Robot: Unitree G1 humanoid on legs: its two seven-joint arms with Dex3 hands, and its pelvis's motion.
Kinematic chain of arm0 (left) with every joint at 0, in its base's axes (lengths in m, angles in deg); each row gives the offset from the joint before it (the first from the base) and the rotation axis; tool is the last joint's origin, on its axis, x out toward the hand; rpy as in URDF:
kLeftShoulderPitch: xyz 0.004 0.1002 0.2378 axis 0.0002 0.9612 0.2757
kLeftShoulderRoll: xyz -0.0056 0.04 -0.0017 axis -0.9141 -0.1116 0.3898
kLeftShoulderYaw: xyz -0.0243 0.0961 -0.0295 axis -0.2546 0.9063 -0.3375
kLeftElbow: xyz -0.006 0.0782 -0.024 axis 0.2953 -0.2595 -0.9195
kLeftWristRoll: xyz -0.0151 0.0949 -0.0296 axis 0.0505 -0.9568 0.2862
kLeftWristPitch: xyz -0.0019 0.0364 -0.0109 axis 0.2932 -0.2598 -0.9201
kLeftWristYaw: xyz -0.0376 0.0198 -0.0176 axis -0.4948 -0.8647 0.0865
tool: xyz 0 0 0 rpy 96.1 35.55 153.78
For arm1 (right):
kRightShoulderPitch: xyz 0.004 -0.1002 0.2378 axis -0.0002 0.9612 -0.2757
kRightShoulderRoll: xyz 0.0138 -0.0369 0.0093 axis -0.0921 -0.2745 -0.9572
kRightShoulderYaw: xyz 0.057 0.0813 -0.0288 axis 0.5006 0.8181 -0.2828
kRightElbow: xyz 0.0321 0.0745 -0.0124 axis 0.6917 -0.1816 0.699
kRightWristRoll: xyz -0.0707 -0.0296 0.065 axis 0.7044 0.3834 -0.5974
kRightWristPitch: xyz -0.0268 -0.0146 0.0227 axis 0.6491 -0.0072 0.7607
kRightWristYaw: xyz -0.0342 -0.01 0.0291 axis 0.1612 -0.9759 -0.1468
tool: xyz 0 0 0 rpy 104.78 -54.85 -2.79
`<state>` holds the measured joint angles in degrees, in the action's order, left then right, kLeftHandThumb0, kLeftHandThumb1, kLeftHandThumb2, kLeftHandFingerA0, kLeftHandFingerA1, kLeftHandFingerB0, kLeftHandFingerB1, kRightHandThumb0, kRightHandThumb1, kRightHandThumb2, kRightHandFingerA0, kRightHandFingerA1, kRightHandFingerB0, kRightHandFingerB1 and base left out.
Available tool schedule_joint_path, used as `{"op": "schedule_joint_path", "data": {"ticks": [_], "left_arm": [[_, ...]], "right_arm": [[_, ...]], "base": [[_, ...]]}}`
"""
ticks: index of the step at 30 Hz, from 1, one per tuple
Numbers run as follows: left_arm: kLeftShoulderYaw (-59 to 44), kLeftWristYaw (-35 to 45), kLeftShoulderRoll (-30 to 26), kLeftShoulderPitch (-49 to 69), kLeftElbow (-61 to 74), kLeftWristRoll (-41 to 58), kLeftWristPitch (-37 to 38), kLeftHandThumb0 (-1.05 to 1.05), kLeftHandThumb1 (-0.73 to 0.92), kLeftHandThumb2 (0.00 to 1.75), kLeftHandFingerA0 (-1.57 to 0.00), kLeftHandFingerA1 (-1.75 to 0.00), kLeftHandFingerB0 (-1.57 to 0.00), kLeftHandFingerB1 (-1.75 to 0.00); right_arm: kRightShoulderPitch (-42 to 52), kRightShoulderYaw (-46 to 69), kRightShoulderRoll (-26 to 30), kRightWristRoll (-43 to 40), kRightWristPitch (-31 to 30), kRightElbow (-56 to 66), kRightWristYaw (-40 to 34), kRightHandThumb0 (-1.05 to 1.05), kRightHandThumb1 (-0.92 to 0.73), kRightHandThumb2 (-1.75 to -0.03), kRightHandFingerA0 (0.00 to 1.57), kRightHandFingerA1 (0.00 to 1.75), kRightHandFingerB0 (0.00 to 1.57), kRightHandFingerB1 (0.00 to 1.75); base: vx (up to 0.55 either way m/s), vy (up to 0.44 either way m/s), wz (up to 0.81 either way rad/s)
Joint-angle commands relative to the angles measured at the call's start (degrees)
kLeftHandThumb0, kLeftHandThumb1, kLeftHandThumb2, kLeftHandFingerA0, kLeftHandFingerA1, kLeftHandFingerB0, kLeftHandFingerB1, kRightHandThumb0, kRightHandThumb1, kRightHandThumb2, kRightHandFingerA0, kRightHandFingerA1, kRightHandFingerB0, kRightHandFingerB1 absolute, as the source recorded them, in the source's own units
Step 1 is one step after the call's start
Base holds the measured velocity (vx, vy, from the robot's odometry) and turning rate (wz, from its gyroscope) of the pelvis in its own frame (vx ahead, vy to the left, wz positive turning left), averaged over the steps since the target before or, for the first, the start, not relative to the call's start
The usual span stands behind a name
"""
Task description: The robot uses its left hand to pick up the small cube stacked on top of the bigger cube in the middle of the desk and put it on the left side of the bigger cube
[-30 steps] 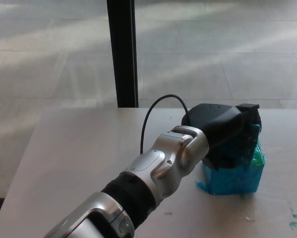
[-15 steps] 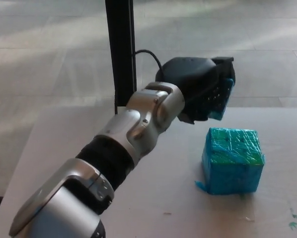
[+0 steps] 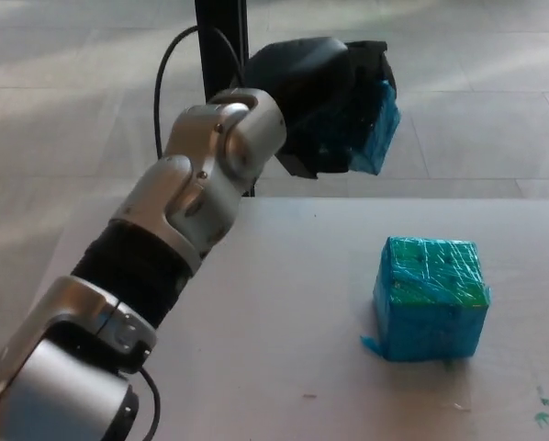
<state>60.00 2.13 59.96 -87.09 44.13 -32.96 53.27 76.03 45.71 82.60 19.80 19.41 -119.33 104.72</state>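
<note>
Left hand [image 3: 325,106] aloft, closed on the small cube [image 3: 374,129].

The black hand wraps the blue-green small cube, of which only the right face and lower corner show past the fingers; it hangs in the air, clear of the table [image 3: 284,303], in front of the pale tiled floor [image 3: 476,83]. From the hand the silver and black arm [image 3: 183,220] runs down toward 7 o'clock to the lower left corner, a thin black cable [image 3: 164,69] looping off its wrist. The big cube [image 3: 431,299], same blue-green wrap, sits on the table at about 5 o'clock from the hand, well apart from it, top face bare. A dark post [image 3: 221,23] stands behind the arm at the table's far edge. A few green flecks [image 3: 541,413] mark the table at 4 o'clock from the big cube.
</note>
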Motion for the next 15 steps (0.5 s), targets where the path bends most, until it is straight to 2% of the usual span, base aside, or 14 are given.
{"op": "schedule_joint_path", "data": {"ticks": [1, 3, 4, 6, 7, 8, 10, 11, 12, 13, 15], "left_arm": [[-0.8, 8.0, -5.0, 8.2, 4.1, 2.3, -4.6, -0.19, 0.56, 0.97, -0.76, -1.58, -0.75, -1.39], [-1.0, 9.1, -6.2, 11.5, 5.5, 3.4, -3.8, -0.18, 0.45, 1.14, -0.83, -1.75, -0.70, -1.53], [-0.8, 10.0, -6.7, 13.4, 7.3, 3.3, -4.9, -0.21, 0.47, 1.17, -0.83, -1.74, -0.78, -1.55], [-0.7, 10.4, -7.0, 13.9, 8.2, 3.0, -5.4, -0.21, 0.47, 1.17, -0.83, -1.74, -0.78, -1.55], [-0.3, 11.4, -7.2, 15.7, 8.8, 3.1, -6.6, -0.13, 0.49, 1.17, -0.91, -1.75, -0.74, -1.51], [-0.2, 11.3, -7.4, 16.3, 8.8, 3.2, -6.1, -0.18, 0.47, 1.13, -0.85, -1.75, -0.78, -1.57], [0.1, 10.8, -7.7, 18.3, 8.8, 3.1, -4.9, -0.22, 0.51, 1.04, -0.83, -1.75, -0.77, -1.57], [0.8, 10.8, -7.7, 19.2, 9.7, 2.3, -5.5, -0.23, 0.50, 1.07, -0.82, -1.75, -0.76, -1.57], [1.3, 10.9, -7.5, 19.6, 10.1, 1.7, -5.9, -0.19, 0.53, 1.10, -0.95, -1.73, -0.74, -1.52], [1.6, 10.8, -7.4, 19.9, 10.2, 1.6, -5.7, -0.20, 0.51, 1.07, -0.81, -1.75, -0.76, -1.56], [2.2, 10.4, -7.5, 20.8, 10.3, 1.5, -4.7, -0.19, 0.52, 1.07, -0.80, -1.75, -0.75, -1.56]], "right_arm": [[0.6, 0.5, 1.7, -0.4, 0.0, 1.0, -0.6, -0.72, -0.50, -0.73, 0.74, 0.94, 0.59, 0.76], [0.5, 0.4, 1.7, -0.3, 0.1, 0.9, -0.6, -0.71, -0.49, -0.74, 0.73, 0.95, 0.60, 0.76], [0.6, 0.6, 1.7, -0.4, 0.5, 0.7, -0.5, -0.72, -0.48, -0.75, 0.74, 0.94, 0.60, 0.75], [0.5, 0.6, 1.6, -0.5, 0.5, 0.7, -0.5, -0.72, -0.48, -0.75, 0.74, 0.94, 0.60, 0.75], [0.6, 0.7, 1.6, -0.6, 0.7, 0.7, -0.6, -0.71, -0.49, -0.74, 0.76, 0.94, 0.61, 0.75], [0.5, 0.8, 1.5, -0.7, 0.6, 0.8, -0.6, -0.72, -0.49, -0.73, 0.76, 0.95, 0.61, 0.75], [0.1, 1.1, 1.3, -1.1, -0.3, 0.7, -0.5, -0.71, -0.47, -0.72, 0.74, 0.95, 0.62, 0.75], [0.1, 0.9, 1.3, -0.8, -0.1, 0.8, -0.6, -0.71, -0.48, -0.73, 0.73, 0.95, 0.62, 0.75], [0.1, 0.9, 1.4, -0.8, -0.1, 0.9, -0.7, -0.70, -0.47, -0.74, 0.74, 0.96, 0.61, 0.76], [0.0, 1.0, 1.4, -0.9, -0.1, 0.9, -0.6, -0.70, -0.46, -0.74, 0.75, 0.96, 0.61, 0.76], [-0.2, 1.2, 1.4, -1.0, -0.1, 0.8, -0.7, -0.70, -0.46, -0.74, 0.75, 0.96, 0.61, 0.77]], "base": [[0.00, 0.000, 0.00], [0.00, 0.000, 0.00], [0.00, 0.000, 0.00], [0.00, 0.000, 0.00], [0.00, 0.000, 0.00], [0.00, 0.000, 0.00], [0.00, 0.000, 0.00], [0.00, 0.000, 0.00], [0.00, 0.000, 0.00], [0.00, 0.000, 0.00], [0.00, 0.000, 0.00]]}}
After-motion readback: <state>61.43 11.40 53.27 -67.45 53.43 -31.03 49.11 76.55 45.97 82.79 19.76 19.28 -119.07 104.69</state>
